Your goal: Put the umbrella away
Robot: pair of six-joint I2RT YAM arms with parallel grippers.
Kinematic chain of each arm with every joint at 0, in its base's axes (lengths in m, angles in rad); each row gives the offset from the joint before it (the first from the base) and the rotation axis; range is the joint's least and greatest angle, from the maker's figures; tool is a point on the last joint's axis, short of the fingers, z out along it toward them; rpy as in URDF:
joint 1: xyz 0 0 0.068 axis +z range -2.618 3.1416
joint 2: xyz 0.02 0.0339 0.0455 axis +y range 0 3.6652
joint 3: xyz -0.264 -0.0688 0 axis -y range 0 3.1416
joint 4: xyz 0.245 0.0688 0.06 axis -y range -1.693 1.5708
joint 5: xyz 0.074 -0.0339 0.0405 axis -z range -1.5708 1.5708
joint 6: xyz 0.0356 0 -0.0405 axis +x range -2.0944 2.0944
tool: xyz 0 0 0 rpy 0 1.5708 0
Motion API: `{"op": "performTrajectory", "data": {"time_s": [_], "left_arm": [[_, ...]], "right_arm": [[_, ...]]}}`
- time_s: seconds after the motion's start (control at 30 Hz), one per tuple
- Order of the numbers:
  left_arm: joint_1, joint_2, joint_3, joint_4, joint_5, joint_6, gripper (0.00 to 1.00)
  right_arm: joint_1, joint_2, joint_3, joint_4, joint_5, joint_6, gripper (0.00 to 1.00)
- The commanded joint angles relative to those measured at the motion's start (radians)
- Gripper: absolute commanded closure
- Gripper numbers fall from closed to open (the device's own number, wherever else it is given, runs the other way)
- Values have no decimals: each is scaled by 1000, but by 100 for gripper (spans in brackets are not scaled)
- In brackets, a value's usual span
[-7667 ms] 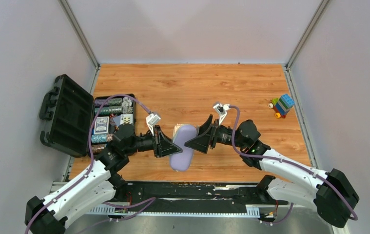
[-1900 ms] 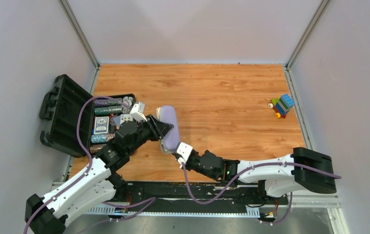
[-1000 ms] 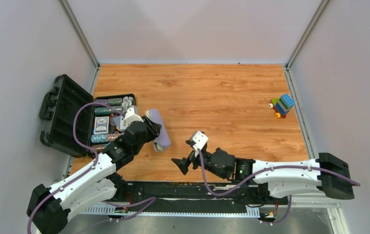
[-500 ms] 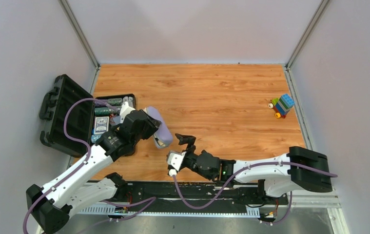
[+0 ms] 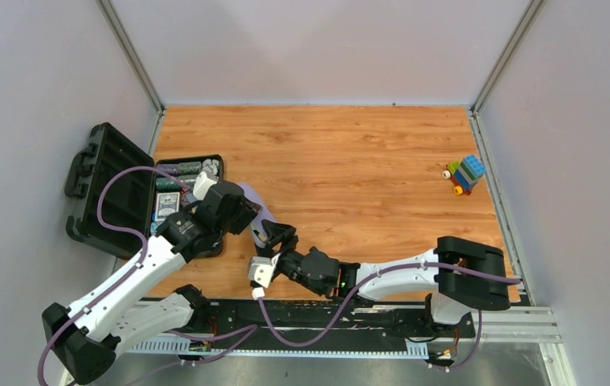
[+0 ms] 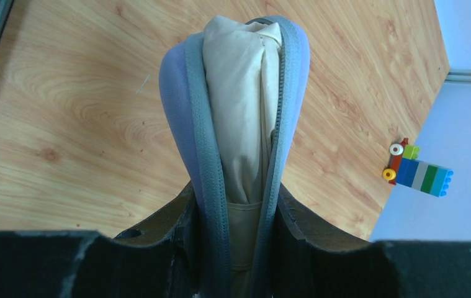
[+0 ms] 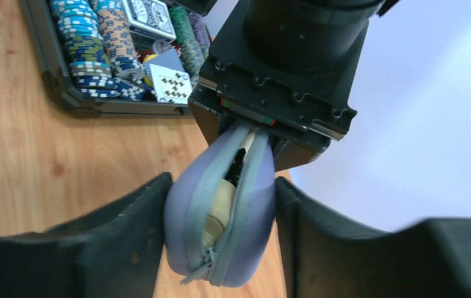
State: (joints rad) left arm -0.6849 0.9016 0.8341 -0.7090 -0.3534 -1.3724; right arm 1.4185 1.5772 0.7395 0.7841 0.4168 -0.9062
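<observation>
The beige umbrella point(image 6: 242, 93) is tucked inside a lilac-grey zip case point(image 6: 180, 105) whose zip gapes. My left gripper point(image 6: 236, 192) is shut on the case across its two shells and holds it above the wood floor. From above, the case point(image 5: 257, 209) pokes out past the left gripper point(image 5: 239, 214). My right gripper point(image 7: 223, 180) straddles the case's free end point(image 7: 251, 205), with a finger against each shell. The zip pull hangs there, and the umbrella's pale handle point(image 7: 220, 208) shows in the gap. In the top view the right gripper point(image 5: 277, 235) sits just below the case.
An open black poker case point(image 5: 108, 189) with rows of chips and cards point(image 5: 177, 197) lies at the left, close behind the left gripper. A coloured toy block car point(image 5: 466, 174) stands far right. Grey walls enclose the wood floor point(image 5: 350, 161).
The right arm swung in from the front toward the left and brought its fingers round the case's free end, narrowing them. The left arm lowered the case slightly and turned it far round.
</observation>
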Motion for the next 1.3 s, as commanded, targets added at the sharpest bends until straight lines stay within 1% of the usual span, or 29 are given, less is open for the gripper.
{"op": "performTrajectory", "data": {"time_s": [0.0, 0.07, 0.1, 0.17, 0.2, 0.23, 0.33, 0.37, 0.4, 0.43, 0.47, 0.53, 0.63, 0.73, 0.8, 0.83, 0.97, 1.07, 1.2, 1.27], "left_arm": [[-2, -3, 84, -31, -38, -41, 91], [-1, -4, 95, -47, -35, -39, 89], [-2, -7, 98, -55, -34, -43, 88], [-1, -16, 96, -48, -33, -37, 82], [-1, -24, 95, -38, -36, -26, 77], [-1, -32, 93, -23, -43, -5, 69], [-1, -89, 76, 65, -71, 136, 45], [-1, -124, 56, 122, -70, 219, 35], [-1, -160, 47, 170, -67, 293, 29], [-1, -203, 23, 227, -59, 369, 20], [-1, -247, -2, 299, -35, 467, 16], [-1, -337, -55, 435, 43, 634, 12], [-1, -454, -124, 575, 167, 775, 9], [-1, -503, -169, 647, 262, 806, 7], [-1, -516, -208, 697, 327, 805, 5], [-1, -517, -232, 750, 343, 796, 5], [-2, -471, -315, 1019, 438, 750, 1], [-1, -398, -340, 1191, 499, 704, 0], [-1, -294, -375, 1493, 566, 597, 0], [-1, -239, -371, 1585, 582, 555, 0]], "right_arm": [[3, 17, 55, 115, -2, -31, 52], [3, 18, 42, 151, -11, -27, 75], [3, 18, 37, 164, -13, -20, 83], [2, 18, 37, 183, -2, 3, 93], [1, 18, 37, 197, 10, 16, 98], [-3, 18, 37, 223, 34, 33, 100], [-29, -4, 30, 252, 87, 108, 100], [-39, -26, 25, 242, 93, 140, 100], [-53, -53, 16, 227, 89, 185, 100], [-68, -84, 9, 208, 87, 238, 100], [-87, -118, -3, 195, 85, 291, 100], [-120, -184, -33, 182, 81, 395, 100], [-147, -296, -53, 153, 66, 509, 100], [-163, -415, -52, 75, 43, 652, 100], [-164, -501, -62, 59, 17, 741, 100], [-164, -534, -70, 59, 5, 791, 100], [-164, -623, -108, 120, -64, 924, 100], [-164, -655, -115, 139, -106, 967, 100], [-164, -672, -144, 206, -169, 1002, 100], [-164, -675, -149, 215, -200, 1027, 100]]}}
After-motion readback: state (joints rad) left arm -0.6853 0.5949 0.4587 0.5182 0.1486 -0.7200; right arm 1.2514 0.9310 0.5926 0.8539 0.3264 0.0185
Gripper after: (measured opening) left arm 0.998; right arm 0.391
